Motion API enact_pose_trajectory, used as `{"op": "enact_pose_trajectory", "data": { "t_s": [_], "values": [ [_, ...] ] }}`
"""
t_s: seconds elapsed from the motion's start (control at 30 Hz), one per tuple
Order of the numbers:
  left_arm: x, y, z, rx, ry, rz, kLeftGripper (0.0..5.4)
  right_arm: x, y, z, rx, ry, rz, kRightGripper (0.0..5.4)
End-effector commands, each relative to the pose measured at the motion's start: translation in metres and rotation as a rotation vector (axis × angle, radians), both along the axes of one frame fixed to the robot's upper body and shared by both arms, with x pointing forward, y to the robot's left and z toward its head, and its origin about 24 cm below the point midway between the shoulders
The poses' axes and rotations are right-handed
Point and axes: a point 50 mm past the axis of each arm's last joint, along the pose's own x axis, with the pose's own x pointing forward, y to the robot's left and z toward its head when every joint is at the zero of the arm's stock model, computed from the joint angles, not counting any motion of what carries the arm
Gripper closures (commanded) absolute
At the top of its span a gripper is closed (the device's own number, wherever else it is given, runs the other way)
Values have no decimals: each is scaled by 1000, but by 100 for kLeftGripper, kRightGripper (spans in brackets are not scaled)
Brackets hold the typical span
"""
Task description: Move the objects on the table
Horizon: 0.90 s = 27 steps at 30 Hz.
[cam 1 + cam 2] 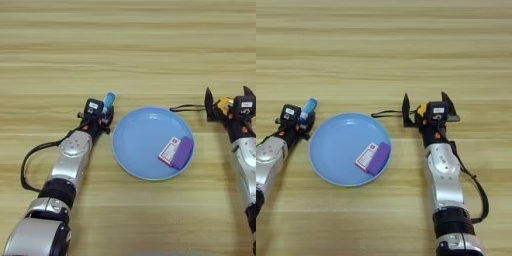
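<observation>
Black and two-fingered, the right gripper [426,112] sits right of centre in the right eye view, its pointed fingers [405,111] spread wide apart with the round yellow tape measure [421,110] between them. Whether the fingers actually press on the tape measure cannot be told. A thin black cord [386,113] trails from the tape measure toward the left, lying flat on the wood just above the plate's upper right rim. Behind the gripper, the smooth silver forearm runs down to the lower edge of the frame with a black cable looped along it.

At the left of the frame, the left gripper [104,114] is at the lower end of the blue tube [108,101], a small cylinder with a white label, which points up and to the right. It appears closed on the tube, though the fingers are mostly hidden behind the wrist block. This gripper lies just beside the plate's left rim.

Between the two grippers rests the round light-blue plate [132,145], glossy and shallow. In its lower right part lie a purple rectangular block [182,152] and a white-and-red card [169,150], side by side and touching, both tilted.

Everything stands on the table [128,45], light wood with horizontal plank grain that fills the picture.
</observation>
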Motion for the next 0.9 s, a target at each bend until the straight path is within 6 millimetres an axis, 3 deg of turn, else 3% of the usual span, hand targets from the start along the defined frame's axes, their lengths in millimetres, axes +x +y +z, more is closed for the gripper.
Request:
{"op": "enact_pose_trajectory", "data": {
  "t_s": [0.03, 0.9],
  "values": [
    [0, -1, -3, 13, 22, -9, 233, -1, -1, -2, -3, 13, -7, 0],
    [6, 0, 7, -89, -34, -8, 11, -2, -1, -2, -6, 15, -6, 0]
  ]
}}
